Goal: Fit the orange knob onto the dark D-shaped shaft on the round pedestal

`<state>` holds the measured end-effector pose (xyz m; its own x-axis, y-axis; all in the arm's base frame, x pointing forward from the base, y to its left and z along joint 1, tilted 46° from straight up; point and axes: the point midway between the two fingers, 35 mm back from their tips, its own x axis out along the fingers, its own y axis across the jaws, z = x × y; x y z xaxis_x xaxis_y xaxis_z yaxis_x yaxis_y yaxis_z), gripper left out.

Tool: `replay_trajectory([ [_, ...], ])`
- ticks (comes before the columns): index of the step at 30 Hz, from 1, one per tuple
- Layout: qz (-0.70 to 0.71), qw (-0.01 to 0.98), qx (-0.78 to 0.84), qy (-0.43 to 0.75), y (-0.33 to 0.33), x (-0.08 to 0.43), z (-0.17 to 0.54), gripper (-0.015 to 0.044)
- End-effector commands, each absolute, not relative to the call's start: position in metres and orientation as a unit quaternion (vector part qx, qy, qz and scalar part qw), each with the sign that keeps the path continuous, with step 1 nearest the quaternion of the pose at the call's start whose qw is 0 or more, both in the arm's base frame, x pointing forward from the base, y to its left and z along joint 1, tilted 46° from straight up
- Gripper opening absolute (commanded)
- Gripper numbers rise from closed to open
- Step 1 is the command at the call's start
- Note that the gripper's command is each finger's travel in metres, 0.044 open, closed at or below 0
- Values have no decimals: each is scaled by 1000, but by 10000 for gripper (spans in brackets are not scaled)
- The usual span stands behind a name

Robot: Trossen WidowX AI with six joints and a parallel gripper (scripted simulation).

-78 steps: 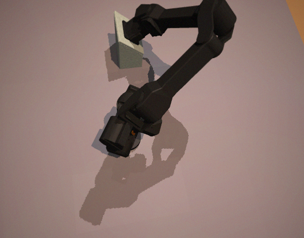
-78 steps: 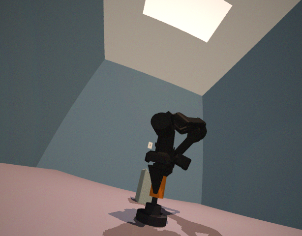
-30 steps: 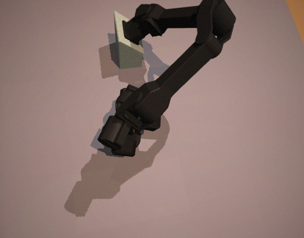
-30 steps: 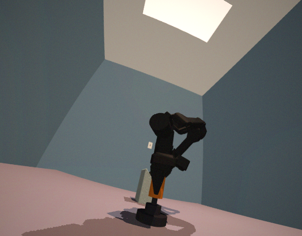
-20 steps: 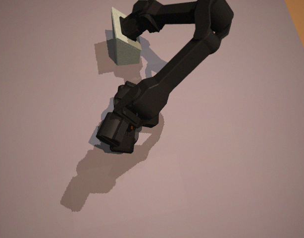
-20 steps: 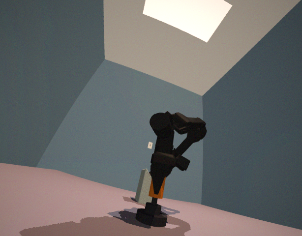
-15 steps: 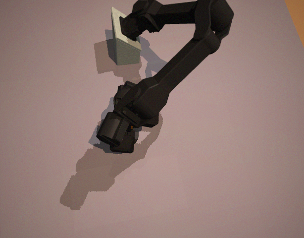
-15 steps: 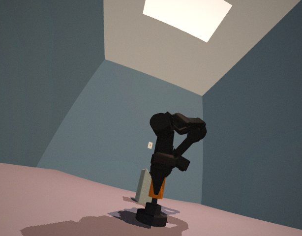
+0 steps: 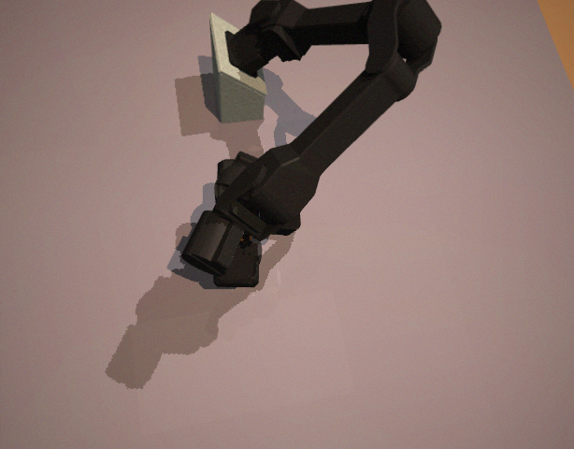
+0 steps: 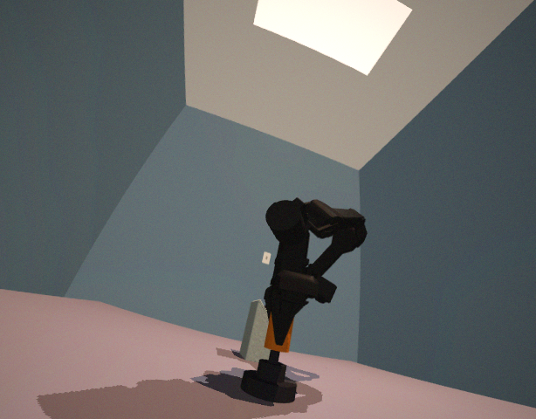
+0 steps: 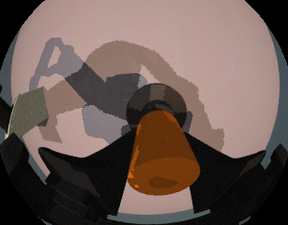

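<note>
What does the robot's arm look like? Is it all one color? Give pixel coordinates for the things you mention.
Yes, nearly all black. The arm [image 9: 348, 118] [image 10: 333, 257] is made of chunky, angular pieces, with rounded, barrel-like parts at some joints. Its two black fingers are wide at the back and narrow toward their tips. I can't see any stickers or cables.

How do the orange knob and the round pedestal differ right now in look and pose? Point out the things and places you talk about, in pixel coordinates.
The tapered orange knob [image 10: 284, 346] [image 11: 164, 152] is bright orange; the round black pedestal [image 10: 268, 388] [image 11: 135, 104] is dark all over. The knob is gripped in the black end effector [image 10: 282, 335] [image 11: 158, 150], raised above the pedestal's stepped body; the pedestal stands on the pink surface. The knob is narrower than the pedestal's wide base. Both look round.
</note>
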<state>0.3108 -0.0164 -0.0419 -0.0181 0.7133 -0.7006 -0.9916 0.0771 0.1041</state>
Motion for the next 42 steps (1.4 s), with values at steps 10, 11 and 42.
replay_trajectory([
  [10, 656, 652, -263, 275, -19, 312, -44, 0],
  [11, 656, 652, -263, 275, -18, 312, -45, 0],
  [42, 681, 621, -329, 205, -17, 315, -41, 0],
])
